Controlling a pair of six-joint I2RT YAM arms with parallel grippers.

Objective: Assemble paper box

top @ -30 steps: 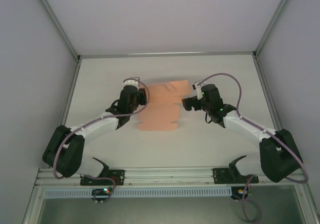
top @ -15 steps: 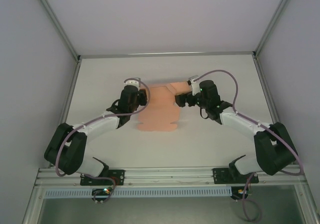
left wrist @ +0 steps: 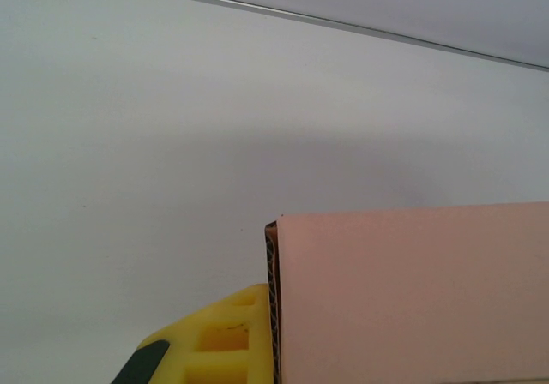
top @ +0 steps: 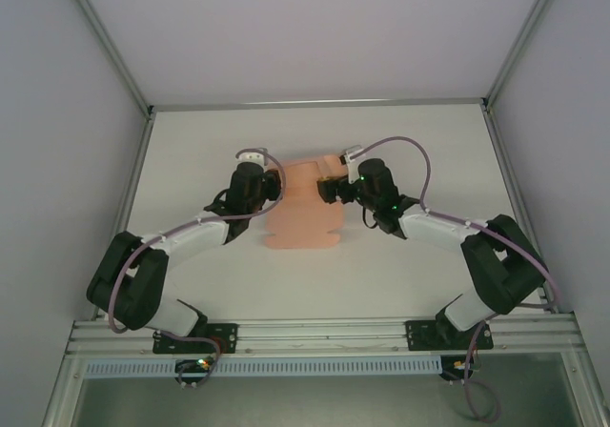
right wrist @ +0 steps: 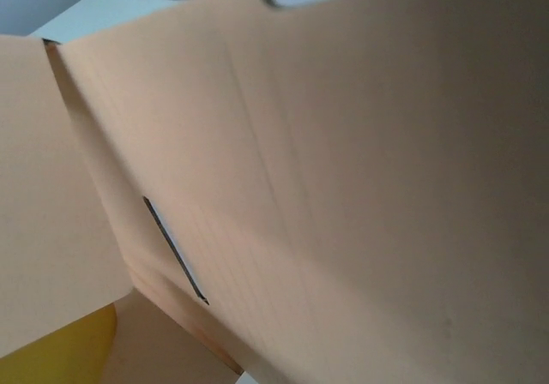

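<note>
The paper box is a salmon-pink die-cut sheet lying in the middle of the table, with its far part folded up. My left gripper sits at the sheet's far left edge. In the left wrist view one yellow finger presses flat against an upright corrugated panel; the other finger is hidden behind it. My right gripper is at the raised far flap. Pink card with a narrow slot stands close before the right wrist camera and hides the fingers, apart from a yellow patch at the bottom left.
The white table is walled by grey panels, with a metal rail along the near edge. Bare tabletop stretches beyond the left gripper to the back wall.
My right gripper has swung left, from beside the sheet to over its far part, and the raised flap has gone left with it. The left gripper has stayed where it was.
</note>
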